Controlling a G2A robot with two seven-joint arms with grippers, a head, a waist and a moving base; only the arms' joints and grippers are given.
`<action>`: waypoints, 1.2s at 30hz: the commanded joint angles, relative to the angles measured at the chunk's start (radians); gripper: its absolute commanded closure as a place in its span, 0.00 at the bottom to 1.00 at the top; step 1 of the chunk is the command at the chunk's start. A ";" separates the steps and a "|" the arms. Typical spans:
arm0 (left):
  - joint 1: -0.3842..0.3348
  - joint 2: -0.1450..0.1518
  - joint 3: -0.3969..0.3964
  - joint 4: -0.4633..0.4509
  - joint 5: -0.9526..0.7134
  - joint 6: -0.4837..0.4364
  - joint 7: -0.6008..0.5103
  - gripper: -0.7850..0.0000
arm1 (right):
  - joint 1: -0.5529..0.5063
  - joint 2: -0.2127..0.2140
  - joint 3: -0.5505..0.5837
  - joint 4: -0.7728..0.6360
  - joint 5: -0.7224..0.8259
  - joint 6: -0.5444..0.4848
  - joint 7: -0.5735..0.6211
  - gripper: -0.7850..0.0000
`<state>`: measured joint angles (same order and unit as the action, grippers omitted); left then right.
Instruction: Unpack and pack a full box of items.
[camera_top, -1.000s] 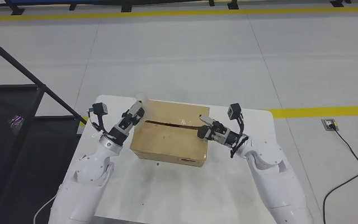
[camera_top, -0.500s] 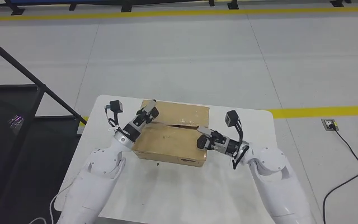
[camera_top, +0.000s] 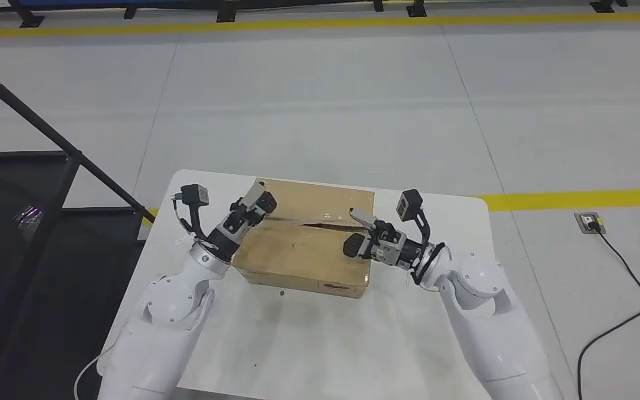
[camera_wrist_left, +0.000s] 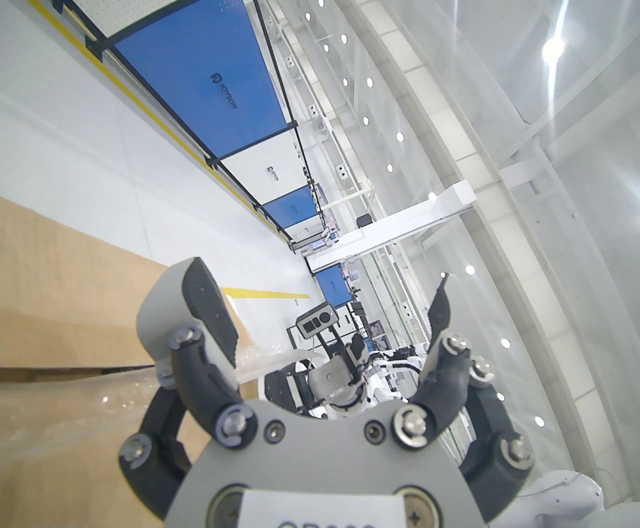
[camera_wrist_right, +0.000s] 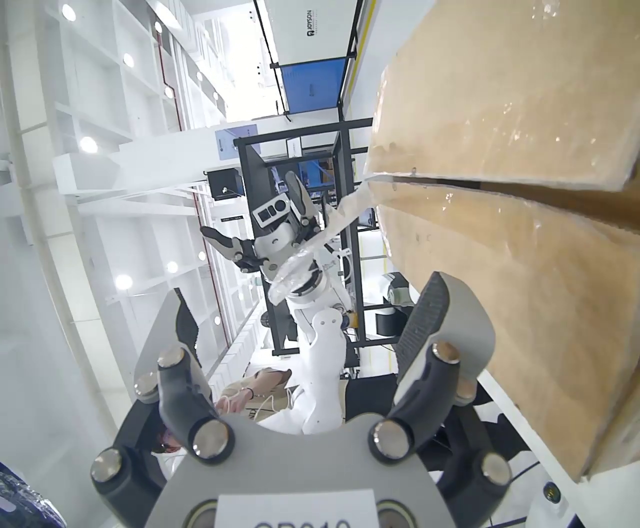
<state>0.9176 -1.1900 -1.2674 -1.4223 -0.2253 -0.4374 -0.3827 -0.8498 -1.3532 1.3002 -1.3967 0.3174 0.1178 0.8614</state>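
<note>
A brown cardboard box (camera_top: 305, 240) stands in the middle of the white table (camera_top: 300, 340), its two top flaps meeting at a seam (camera_top: 310, 223). My left gripper (camera_top: 260, 203) is open at the box's left end, just above the seam. In the left wrist view my left gripper (camera_wrist_left: 325, 310) has one finger (camera_wrist_left: 207, 310) above the box (camera_wrist_left: 65, 300). My right gripper (camera_top: 355, 242) is open at the right end of the seam. The right wrist view shows my right gripper (camera_wrist_right: 305, 320) empty beside the box (camera_wrist_right: 500, 225), with a clear tape strip (camera_wrist_right: 340, 215) hanging off the far end.
A black frame (camera_top: 60, 160) stands off the table's left side. Bare table surface lies in front of the box and at the corners. Yellow floor lines (camera_top: 560, 200) run behind the table.
My left gripper shifted in over the box's left end. My right gripper shifted slightly but stayed at the seam's right end.
</note>
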 joint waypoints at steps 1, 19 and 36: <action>0.003 0.001 0.004 0.006 0.003 0.015 -0.038 0.00 | 0.010 0.001 -0.004 0.008 0.005 0.014 0.002 0.00; -0.031 -0.015 0.055 0.085 0.000 0.027 -0.099 0.00 | 0.070 0.007 -0.080 0.052 -0.130 0.054 -0.091 0.00; 0.004 -0.009 -0.013 0.038 -0.027 0.010 -0.111 0.00 | 0.087 0.009 -0.126 0.042 -0.208 0.049 -0.149 1.00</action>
<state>0.9168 -1.2007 -1.2699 -1.3806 -0.2491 -0.4216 -0.4961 -0.7643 -1.3437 1.1755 -1.3545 0.1099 0.1661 0.7124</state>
